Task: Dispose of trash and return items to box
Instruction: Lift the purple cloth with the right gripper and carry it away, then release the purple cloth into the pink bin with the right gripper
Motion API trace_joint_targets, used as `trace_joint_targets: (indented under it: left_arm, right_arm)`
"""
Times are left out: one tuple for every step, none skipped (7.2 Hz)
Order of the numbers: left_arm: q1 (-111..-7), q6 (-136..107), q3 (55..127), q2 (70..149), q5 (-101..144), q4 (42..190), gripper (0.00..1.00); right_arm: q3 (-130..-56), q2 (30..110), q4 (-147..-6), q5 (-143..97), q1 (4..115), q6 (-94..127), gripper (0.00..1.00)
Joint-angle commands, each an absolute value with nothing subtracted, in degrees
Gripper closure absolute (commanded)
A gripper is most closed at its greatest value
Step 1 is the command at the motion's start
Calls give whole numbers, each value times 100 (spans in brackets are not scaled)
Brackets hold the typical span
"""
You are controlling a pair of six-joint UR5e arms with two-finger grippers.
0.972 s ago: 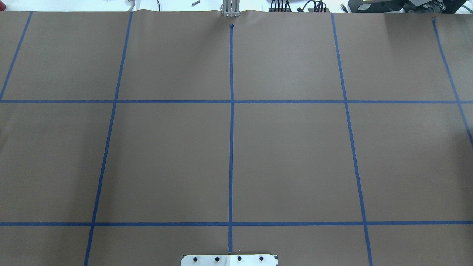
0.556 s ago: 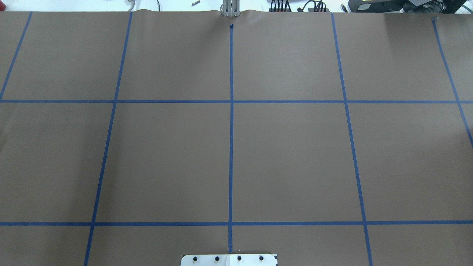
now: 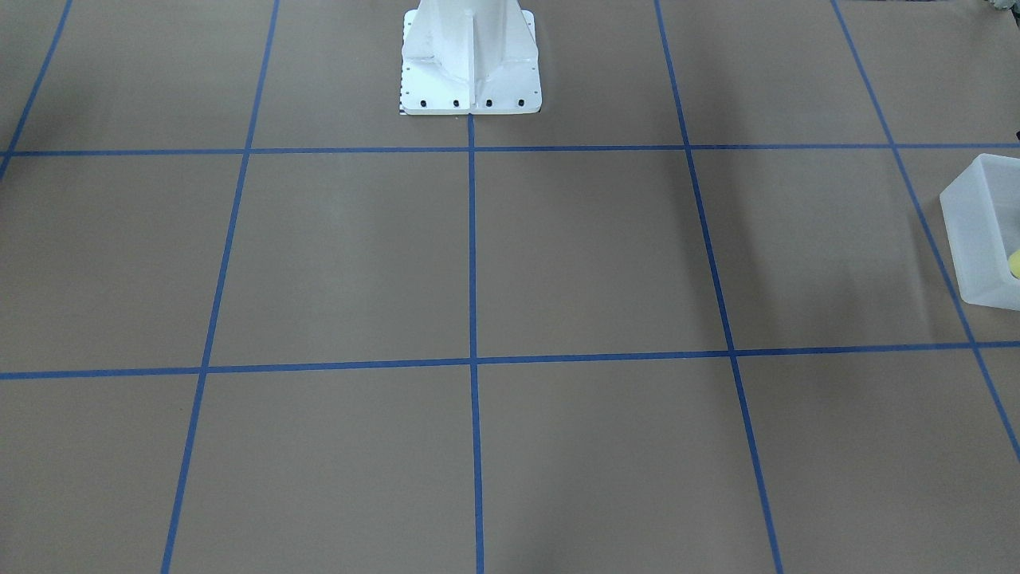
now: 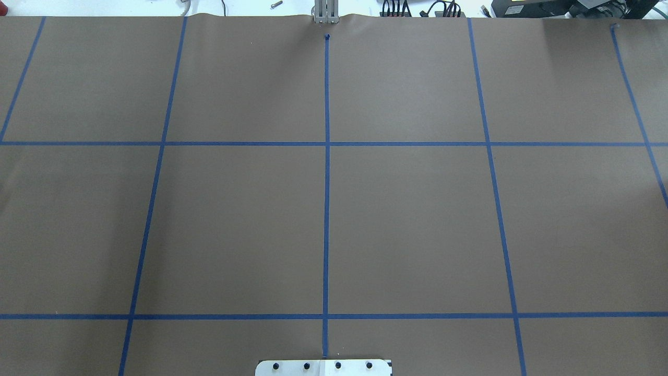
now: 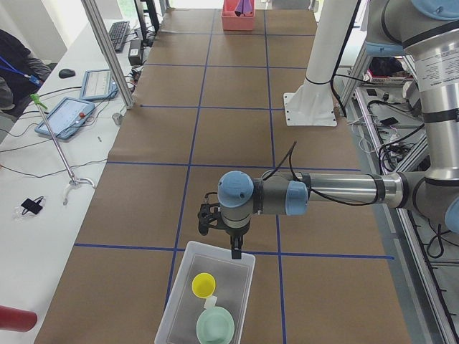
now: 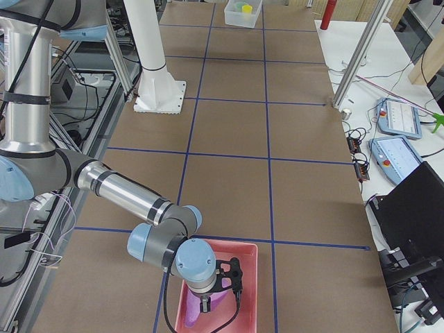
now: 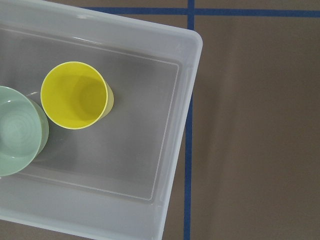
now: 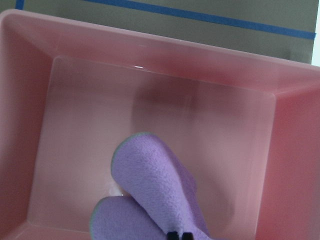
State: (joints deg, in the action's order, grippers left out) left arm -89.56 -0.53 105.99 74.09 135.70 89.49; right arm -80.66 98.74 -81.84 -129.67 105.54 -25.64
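Note:
The yellow cup (image 7: 75, 95) and the mint-green bowl (image 7: 15, 132) stand side by side inside the frosted white box (image 7: 192, 100). The left view shows the cup (image 5: 203, 284), the bowl (image 5: 215, 326) and the box (image 5: 172, 315) at the near table end. My left gripper (image 5: 235, 247) hangs over the box's far rim; I cannot tell if it is open. My right gripper (image 8: 179, 235) is shut on a purple cloth (image 8: 150, 190) that hangs over a pink bin (image 8: 150, 50). The right view shows this gripper (image 6: 207, 305) above the bin (image 6: 246, 277).
The box's corner (image 3: 976, 231) shows at the right edge of the front-facing view. The white robot base (image 3: 470, 56) stands at the table's middle edge. Blue tape lines grid the brown table (image 4: 417, 209). Tablets and cables lie on a side bench (image 5: 64, 115).

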Motion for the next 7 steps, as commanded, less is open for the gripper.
trace_joint_targets:
  left_arm:
    - [-8956,-53,10600,7409,13570,8956,2]
    - [-8956,-53,10600,7409,13570,8965,2]
    - [-8956,-53,10600,7409,13570,8965,2]
    - [-8956,-53,10600,7409,13570,8965,2]
    - [-8956,-53,10591,7409,13570,8965,2]
    - [-8956,-53,10591,7409,13570,8965,2]
    - [-8956,-53,10591,7409,13570,8965,2]
  right_arm:
    - [-8147,9879,-7684,-13103,10345,-2181,2]
    - [-8495,9870,-7682,-13444,10345,-1901,0]
    - [-8882,9879,-7699,-13473,10179,-1185,0]
    - [-9112,9879,-7725,-13500,9960,-847,0]
    - [-9436,9888,-7752,-13544,9610,-182,0]
    - [-9692,9888,-7874,-13544,9380,190,0]
    - [-10234,9888,-8406,-13527,9160,637,0]
